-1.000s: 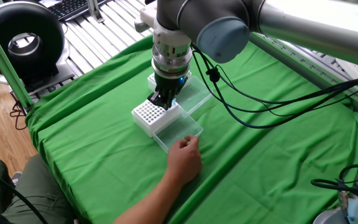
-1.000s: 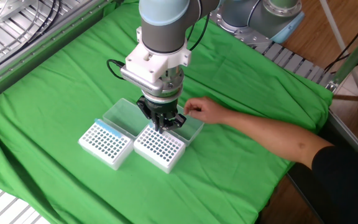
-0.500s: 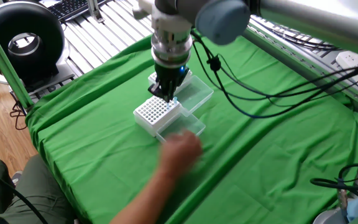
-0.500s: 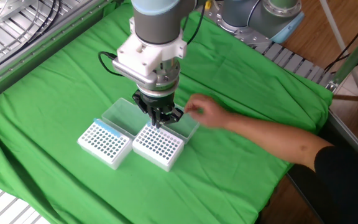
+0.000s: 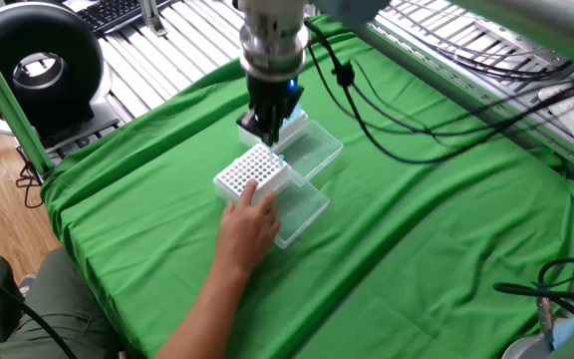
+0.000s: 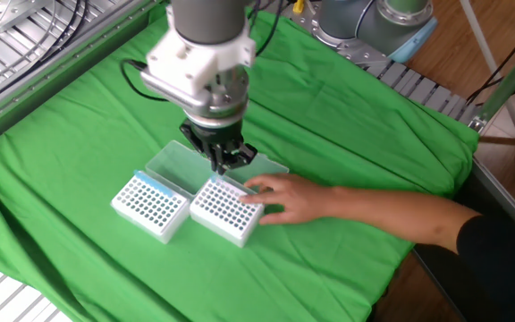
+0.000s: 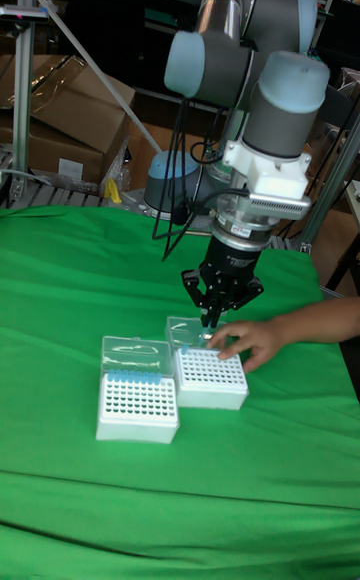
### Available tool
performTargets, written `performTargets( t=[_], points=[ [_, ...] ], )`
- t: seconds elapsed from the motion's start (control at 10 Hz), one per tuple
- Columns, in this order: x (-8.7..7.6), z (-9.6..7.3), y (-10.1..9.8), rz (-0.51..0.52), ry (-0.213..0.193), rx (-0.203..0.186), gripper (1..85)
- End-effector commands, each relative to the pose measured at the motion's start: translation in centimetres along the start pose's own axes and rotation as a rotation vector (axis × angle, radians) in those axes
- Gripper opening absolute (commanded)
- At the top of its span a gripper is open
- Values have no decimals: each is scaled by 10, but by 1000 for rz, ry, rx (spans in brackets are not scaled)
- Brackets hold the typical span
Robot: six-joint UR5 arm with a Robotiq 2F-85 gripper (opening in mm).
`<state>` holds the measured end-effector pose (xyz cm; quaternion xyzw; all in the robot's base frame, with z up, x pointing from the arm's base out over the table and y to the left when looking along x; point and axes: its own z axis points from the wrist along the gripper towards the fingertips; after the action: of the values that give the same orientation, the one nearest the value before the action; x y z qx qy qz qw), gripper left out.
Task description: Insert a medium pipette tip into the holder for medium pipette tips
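- Fingers point straight down at frame centre, drawn close together; a blue tip sits pinched between them. A blue glint shows near their ends in one fixed view.
- Gripper hangs just above the back edge of the holder for medium pipette tips, not touching the hole grid as far as visible.
- Holder: white rack, hole grid facing up, clear lid folded open and lying flat on the cloth beside it. Sits centre of frame in both fixed views.
- Person's hand rests against the holder's side and top edge, seemingly steadying it. It is very near the fingers.
- Look-alike rack stands just beside the holder, toward frame left in the other fixed view, with a blue strip at its back edge; its own clear lid is open behind it.
- Green cloth covers the table; cables trail off the arm toward upper right in one fixed view.
- Judgement on doing the step well: line up over one single hole of the right-hand rack, keep the tool vertical, descend slowly and release only once the tip is seated.
- Risk, as judgement: the hand is close, so a sideways move could brush it or shift the rack.
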<state>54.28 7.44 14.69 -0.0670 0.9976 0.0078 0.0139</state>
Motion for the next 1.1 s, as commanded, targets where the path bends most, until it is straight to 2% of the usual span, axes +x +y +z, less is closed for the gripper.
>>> performTargets(
  t=[0.0,0.1,0.2,0.6,1.0],
  points=[
    [-6,-29,-4,-21,19,-14,27],
    [-11,-34,-11,-43,16,5,23],
    [-23,-32,-20,-75,-5,26,20],
    [-56,-10,-41,-128,-47,44,20],
    [-70,14,-54,-153,-87,47,20]
  ],
)
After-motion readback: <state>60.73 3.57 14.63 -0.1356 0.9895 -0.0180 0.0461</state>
